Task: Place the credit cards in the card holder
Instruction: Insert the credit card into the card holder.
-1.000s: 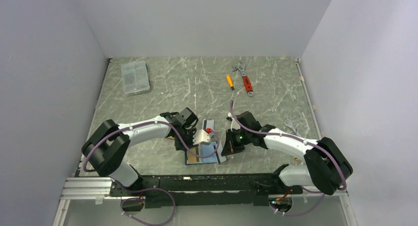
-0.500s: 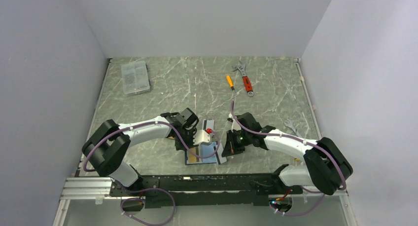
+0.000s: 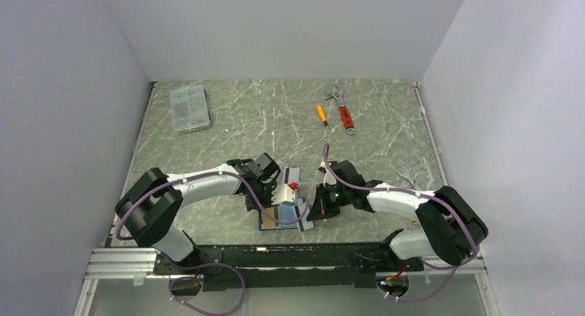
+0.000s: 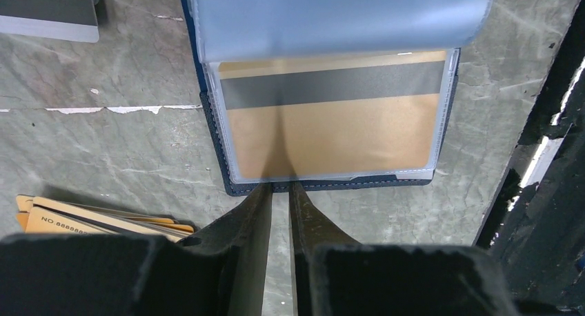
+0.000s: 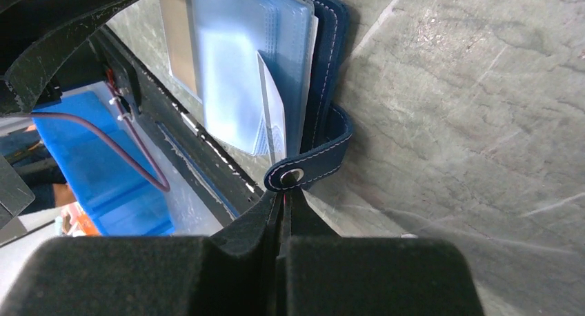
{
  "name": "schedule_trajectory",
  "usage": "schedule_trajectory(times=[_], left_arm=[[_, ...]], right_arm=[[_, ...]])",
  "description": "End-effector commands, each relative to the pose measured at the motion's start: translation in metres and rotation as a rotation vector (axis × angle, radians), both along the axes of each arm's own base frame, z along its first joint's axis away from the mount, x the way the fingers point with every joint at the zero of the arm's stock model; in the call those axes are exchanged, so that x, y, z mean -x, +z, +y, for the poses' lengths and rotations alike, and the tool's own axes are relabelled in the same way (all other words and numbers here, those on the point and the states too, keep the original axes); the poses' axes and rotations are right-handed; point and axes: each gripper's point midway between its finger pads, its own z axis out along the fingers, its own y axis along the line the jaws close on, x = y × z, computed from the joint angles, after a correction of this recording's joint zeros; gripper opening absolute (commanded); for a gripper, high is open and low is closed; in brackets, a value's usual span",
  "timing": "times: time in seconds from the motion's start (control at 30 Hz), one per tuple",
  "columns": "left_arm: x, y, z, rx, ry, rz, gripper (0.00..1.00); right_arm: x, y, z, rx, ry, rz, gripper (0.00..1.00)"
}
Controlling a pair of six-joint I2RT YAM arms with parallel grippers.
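The card holder (image 3: pixel 293 223) lies open on the table (image 3: pixel 276 123), at the near edge in the middle, between the two arms. Its top clear sleeve (image 4: pixel 338 16) is curled back. The sleeve below it holds an orange-tan card (image 4: pixel 331 133) with a black stripe, lying flat inside the plastic.

The left gripper (image 4: pixel 279 185) points at the holder's edge. Its fingers stand only a narrow slit apart, with bare table showing through the gap. The tips reach the stitched blue rim, and nothing shows between them.

Just beside the left fingers lies a loose stack of orange cards (image 4: pixel 96 223), fanned a little and off the holder. A grey card (image 4: pixel 45 9) with a dark band lies apart from it, on the far side of the holder.

The right gripper (image 5: pixel 284 195) is closed, finger against finger. Its tips meet the end of the holder's snap tab (image 5: pixel 310 168), which curves out from the holder's right side. Whether the tab is pinched or only touched cannot be told.

Far back on the table, a clear plastic box (image 3: pixel 189 107) sits at the left. A wrench (image 3: pixel 343 110) and a small orange screwdriver (image 3: pixel 321 114) lie at the right, well apart from the holder.
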Motion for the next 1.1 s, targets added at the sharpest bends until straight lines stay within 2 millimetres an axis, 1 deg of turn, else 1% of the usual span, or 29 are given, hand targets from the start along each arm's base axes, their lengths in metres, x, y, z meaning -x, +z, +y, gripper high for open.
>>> schedule_trajectory(times=[0.0, 0.17, 0.57, 0.77, 1.07], left_arm=[[-0.001, -0.019, -0.002, -0.015, -0.037, -0.020, 0.20], [0.001, -0.020, -0.002, -0.018, -0.045, -0.022, 0.19], [0.004, -0.019, -0.002, -0.017, -0.056, -0.026, 0.17], [0.006, -0.019, -0.004, -0.015, -0.060, -0.018, 0.17], [0.006, -0.017, -0.005, -0.016, -0.065, -0.023, 0.16]], right_arm=[[-0.005, -0.005, 0.003, -0.017, -0.046, -0.010, 0.00], [-0.005, -0.007, 0.003, -0.030, -0.087, 0.009, 0.00], [-0.009, -0.021, -0.015, 0.038, -0.215, 0.007, 0.00], [-0.009, -0.020, -0.015, 0.033, -0.218, 0.005, 0.00], [-0.003, -0.030, -0.022, 0.062, -0.252, 0.037, 0.00]])
